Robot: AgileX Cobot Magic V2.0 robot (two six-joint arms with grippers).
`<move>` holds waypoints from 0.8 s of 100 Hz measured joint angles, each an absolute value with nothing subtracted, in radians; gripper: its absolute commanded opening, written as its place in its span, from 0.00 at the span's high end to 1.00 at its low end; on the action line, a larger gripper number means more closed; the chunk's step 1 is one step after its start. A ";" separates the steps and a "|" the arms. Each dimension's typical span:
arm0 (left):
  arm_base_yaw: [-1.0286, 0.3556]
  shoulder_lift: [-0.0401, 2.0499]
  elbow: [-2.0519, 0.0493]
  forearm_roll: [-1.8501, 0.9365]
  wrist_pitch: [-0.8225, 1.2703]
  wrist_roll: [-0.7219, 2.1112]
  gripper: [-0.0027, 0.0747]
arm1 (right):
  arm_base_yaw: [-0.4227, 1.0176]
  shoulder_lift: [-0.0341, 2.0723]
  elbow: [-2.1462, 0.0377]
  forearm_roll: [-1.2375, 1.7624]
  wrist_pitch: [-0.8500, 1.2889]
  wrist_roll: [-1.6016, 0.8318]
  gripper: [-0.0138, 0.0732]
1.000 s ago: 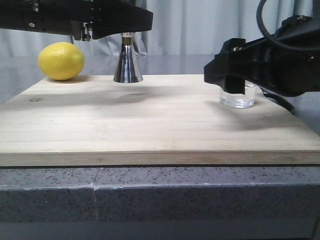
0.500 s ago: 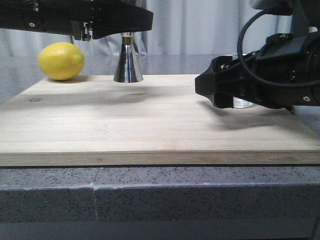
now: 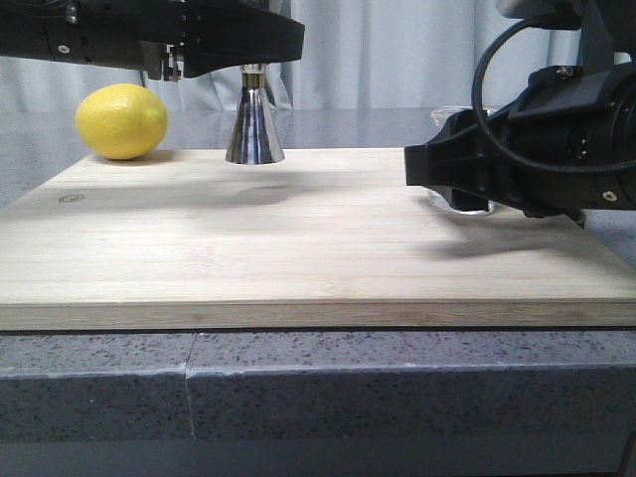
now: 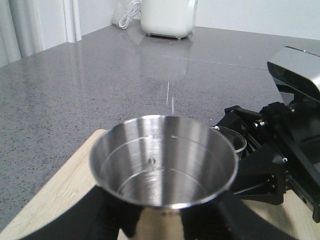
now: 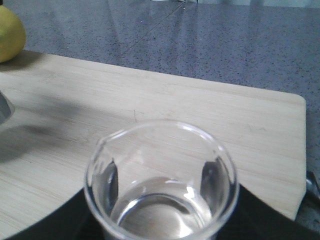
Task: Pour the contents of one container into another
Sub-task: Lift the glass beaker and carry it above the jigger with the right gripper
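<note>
The steel jigger is held up over the back of the wooden board. My left gripper is shut on its upper cup, which shows empty in the left wrist view, with dark fingers on both sides. The clear glass beaker holds a little clear liquid, and my right gripper is shut on it, pads showing through the glass. In the front view the right gripper hides most of the beaker at the board's right. Whether its base touches the board I cannot tell.
A yellow lemon lies at the board's back left corner, left of the jigger. The board rests on a grey speckled counter. A white appliance stands far off on the counter.
My right arm has come lower and nearer around the beaker, hiding most of it. The beaker has shifted slightly left. The left arm and jigger stayed still.
</note>
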State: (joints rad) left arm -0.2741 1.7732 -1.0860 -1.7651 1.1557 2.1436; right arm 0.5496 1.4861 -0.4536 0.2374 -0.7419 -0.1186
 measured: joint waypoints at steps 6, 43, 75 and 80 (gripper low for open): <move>-0.274 1.773 -1.086 -1.765 1.156 2.144 0.67 | 0.550 1.486 -0.454 0.237 -0.742 -0.119 0.47; -0.274 1.773 -1.086 -1.765 1.156 2.144 0.67 | 0.550 1.353 -0.490 0.237 -0.583 -0.124 0.47; -0.274 1.773 -1.086 -1.765 1.156 2.144 0.67 | 0.550 1.258 -0.769 0.217 -0.139 -0.232 0.47; -0.274 1.773 -1.086 -1.765 1.156 2.144 0.67 | 0.550 1.258 -0.828 0.197 -0.063 -0.242 0.47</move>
State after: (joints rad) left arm -0.2741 1.7732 -1.0860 -1.7651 1.1557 2.1436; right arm 0.5496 1.2584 -0.8277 0.1975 -0.0631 -0.2419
